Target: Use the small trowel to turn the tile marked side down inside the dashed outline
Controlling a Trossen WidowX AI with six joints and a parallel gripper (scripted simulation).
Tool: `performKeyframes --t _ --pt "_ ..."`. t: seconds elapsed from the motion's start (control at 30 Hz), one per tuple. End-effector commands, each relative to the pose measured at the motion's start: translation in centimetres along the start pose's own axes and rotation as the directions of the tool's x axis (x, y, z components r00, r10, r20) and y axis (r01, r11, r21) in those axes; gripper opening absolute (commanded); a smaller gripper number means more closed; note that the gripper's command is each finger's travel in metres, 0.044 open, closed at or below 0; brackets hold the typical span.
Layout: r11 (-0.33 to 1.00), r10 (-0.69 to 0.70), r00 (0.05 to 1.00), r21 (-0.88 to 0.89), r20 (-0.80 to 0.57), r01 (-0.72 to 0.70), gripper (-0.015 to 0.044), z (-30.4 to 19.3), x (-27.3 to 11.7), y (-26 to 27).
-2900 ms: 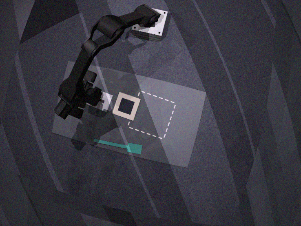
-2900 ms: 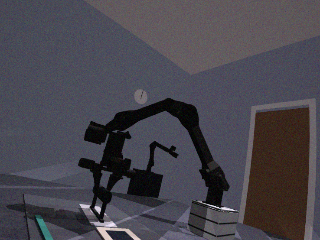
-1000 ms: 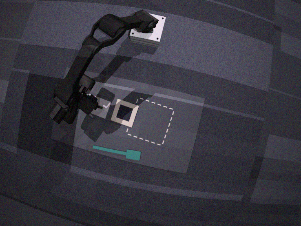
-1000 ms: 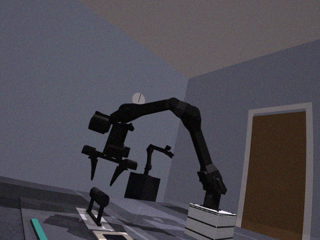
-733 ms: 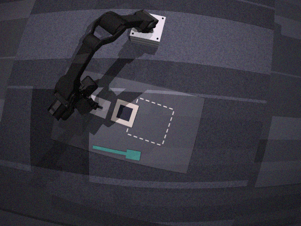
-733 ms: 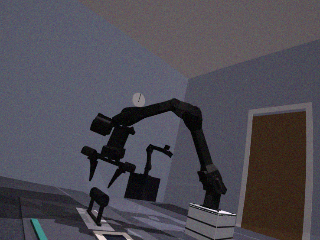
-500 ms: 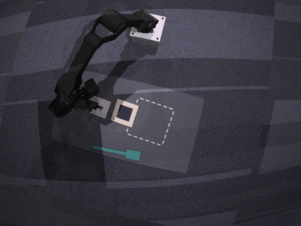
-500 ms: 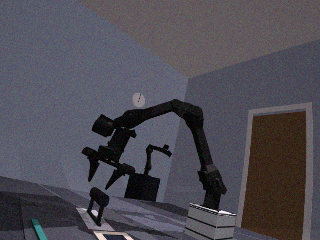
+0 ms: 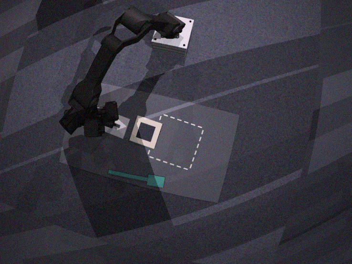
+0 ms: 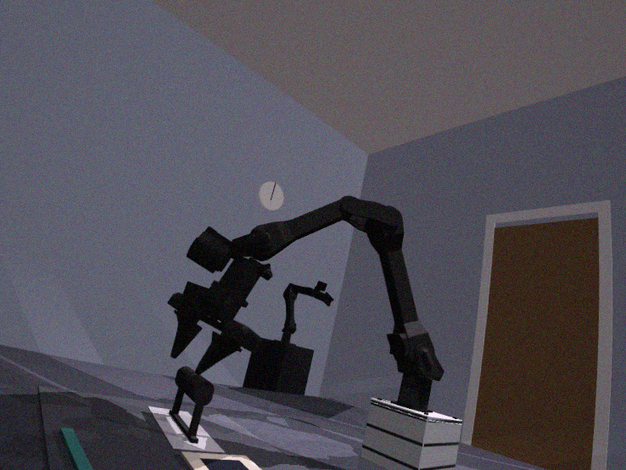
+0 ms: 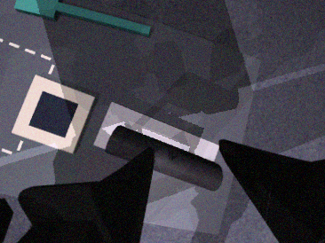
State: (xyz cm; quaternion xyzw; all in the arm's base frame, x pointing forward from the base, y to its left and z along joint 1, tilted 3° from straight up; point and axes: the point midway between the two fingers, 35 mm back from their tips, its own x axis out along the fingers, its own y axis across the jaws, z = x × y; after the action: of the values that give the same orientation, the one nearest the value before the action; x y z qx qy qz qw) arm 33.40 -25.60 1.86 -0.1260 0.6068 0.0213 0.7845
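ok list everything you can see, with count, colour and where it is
tile: 1, cream, dark centre up, beside trowel
handled trowel: 1, pale plate, black handle, on mat
spatula: 1, teal, on mat
mat: 1, grey, under these
dashed outline: 1, white, on mat
clock: 1, pale, wall
door: 1, brown, right
walls: 2, blue-grey, behind
ceiling: 1, brownish, above
background arm: 1, black, on dark box
base block: 1, white, under arm
arm: 1, black, over mat
fingers: 2, black, open above trowel
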Motion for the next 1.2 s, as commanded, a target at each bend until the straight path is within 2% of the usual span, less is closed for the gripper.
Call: performKeyframes --t 0.0,0.6,1.17 --pt "0.994 -0.019 0.999 0.107 0.033 0.015 0.0300 0.2 0.0 0.1" --pt "0.891 -0.076 0.989 0.453 0.130 0.009 0.0300 0.5 0.3 0.5" --pt "0.546 -0.156 0.949 0.825 0.273 -0.147 0.0300 0.5 0.0 1.3"
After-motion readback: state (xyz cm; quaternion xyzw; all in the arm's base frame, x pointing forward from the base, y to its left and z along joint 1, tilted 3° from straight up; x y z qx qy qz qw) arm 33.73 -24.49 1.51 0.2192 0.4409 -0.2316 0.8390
